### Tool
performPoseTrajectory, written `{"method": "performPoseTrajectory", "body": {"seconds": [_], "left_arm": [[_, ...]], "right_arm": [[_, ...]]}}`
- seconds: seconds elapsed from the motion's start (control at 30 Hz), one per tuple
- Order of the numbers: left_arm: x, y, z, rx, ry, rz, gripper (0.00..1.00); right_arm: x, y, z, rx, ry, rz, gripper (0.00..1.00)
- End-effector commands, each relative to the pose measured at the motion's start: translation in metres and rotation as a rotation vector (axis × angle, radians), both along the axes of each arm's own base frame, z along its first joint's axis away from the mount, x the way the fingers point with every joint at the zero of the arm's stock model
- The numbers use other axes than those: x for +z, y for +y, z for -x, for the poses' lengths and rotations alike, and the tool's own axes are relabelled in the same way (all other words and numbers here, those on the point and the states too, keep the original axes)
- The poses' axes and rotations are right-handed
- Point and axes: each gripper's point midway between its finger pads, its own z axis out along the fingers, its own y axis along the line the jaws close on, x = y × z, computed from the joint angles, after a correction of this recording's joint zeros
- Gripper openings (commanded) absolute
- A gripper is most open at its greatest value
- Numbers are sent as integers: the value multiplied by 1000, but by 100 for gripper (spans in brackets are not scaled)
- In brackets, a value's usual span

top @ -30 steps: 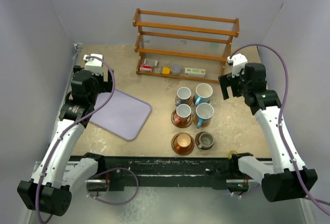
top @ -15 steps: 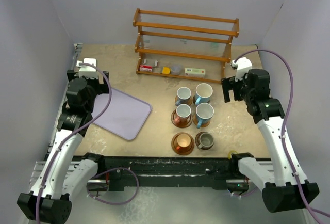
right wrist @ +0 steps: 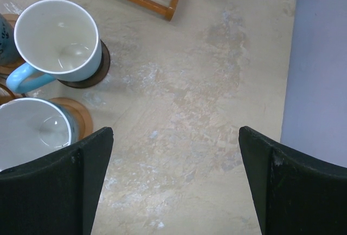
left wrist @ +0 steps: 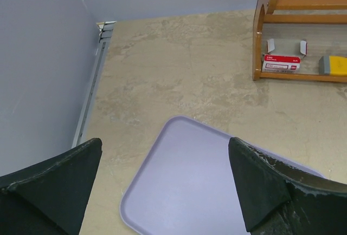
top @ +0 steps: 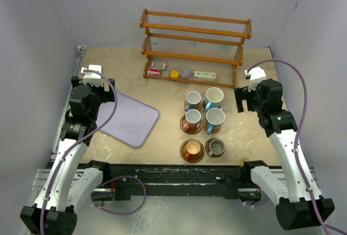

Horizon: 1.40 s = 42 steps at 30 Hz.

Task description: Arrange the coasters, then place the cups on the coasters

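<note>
Hovering agape: left gripper (left wrist: 162, 191) seemingly over tray (left wrist: 187, 154); right gripper (right wrist: 173, 186) aloft.

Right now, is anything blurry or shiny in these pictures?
Left wrist view: the left tool sits very near the lens, so its dark fingers fill the bottom corners, a bit soft-edged; the lavender tray looks sharp. Right wrist view: same with the right tool; the pale blue cup has a small glint inside. Top external view: even light, only faint shadows.

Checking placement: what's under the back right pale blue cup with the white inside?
A dark brown round wooden coaster; only its edge shows beside the pale blue handled cup. The rest is covered by the cup.
</note>
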Motion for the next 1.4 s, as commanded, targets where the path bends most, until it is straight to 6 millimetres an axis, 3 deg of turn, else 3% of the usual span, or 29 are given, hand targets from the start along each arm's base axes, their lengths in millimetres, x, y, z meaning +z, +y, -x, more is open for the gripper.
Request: {"method": "performPoseTrajectory", "body": {"seconds": [0.0,0.57,1.37], "left_arm": [[15,0,1,-14,-58,5,96],[22,13,7,32,-84,7,96],[24,13,9,19,-89,0,96]], "right_arm": [[20,-5,-6,-12,-89,15,100],[31,1,0,27,-133,-5,100],[29,3,1,46,-129,-6,100]]}}
